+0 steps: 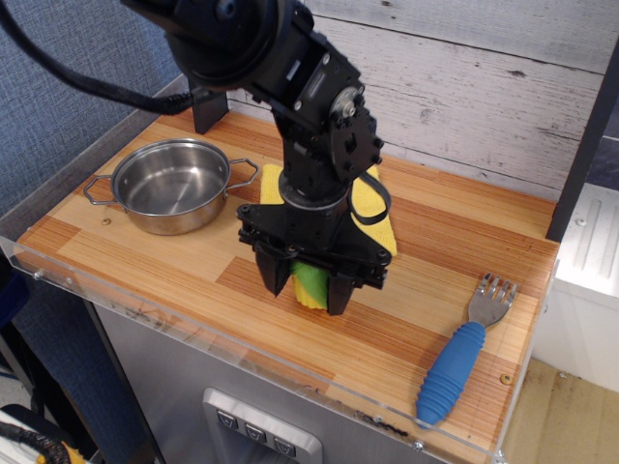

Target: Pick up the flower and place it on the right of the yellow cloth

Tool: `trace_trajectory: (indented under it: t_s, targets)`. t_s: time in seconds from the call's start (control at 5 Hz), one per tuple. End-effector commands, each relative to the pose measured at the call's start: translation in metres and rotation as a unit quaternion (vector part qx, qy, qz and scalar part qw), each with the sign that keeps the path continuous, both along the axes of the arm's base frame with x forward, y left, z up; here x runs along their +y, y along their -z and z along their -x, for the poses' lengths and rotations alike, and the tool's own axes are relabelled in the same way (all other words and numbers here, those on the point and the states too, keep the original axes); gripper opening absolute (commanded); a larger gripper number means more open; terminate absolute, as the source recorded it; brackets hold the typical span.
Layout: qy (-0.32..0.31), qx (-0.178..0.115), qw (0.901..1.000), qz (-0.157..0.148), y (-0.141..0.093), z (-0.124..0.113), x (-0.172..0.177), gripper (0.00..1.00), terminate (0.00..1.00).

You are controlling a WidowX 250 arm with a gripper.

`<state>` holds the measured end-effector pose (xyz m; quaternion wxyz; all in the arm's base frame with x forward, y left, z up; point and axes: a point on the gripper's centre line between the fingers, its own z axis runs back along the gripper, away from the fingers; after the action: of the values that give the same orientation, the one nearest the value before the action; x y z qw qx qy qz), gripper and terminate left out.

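Observation:
The flower [309,285], green on top with a ribbed yellow base, sits between the fingers of my black gripper [307,288], just in front of the yellow cloth [375,215]. The fingers are closed against its sides, and its base is at or just above the wooden tabletop. The cloth lies flat behind the gripper and is mostly hidden by the arm; its right part and a strip at its left show.
A steel pot [172,184] with two handles stands at the left. A fork with a blue ribbed handle [455,367] lies near the front right corner. A clear lip runs along the table's front edge [242,353]. A plank wall stands behind.

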<state>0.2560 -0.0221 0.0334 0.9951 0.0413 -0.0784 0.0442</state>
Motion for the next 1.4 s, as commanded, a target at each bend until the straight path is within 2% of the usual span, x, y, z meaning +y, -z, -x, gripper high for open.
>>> trace_trajectory:
  t_s: [0.0, 0.2, 0.4, 0.8, 1.2]
  targets:
    - [0.006, -0.062, 0.998, 0.012, -0.057, -0.013, -0.011, 0.0, 0.0]
    - [0.015, -0.074, 0.9969, 0.024, -0.067, -0.033, -0.027, 0.0, 0.0]
    - [0.029, -0.076, 0.9964, 0.026, -0.067, -0.063, -0.05, 0.0, 0.0]
    - [0.039, -0.069, 0.9967, 0.018, -0.04, -0.105, -0.073, 0.0, 0.0]
    - [0.028, -0.065, 0.9973, 0.022, -0.016, -0.125, -0.068, 0.0, 0.0]
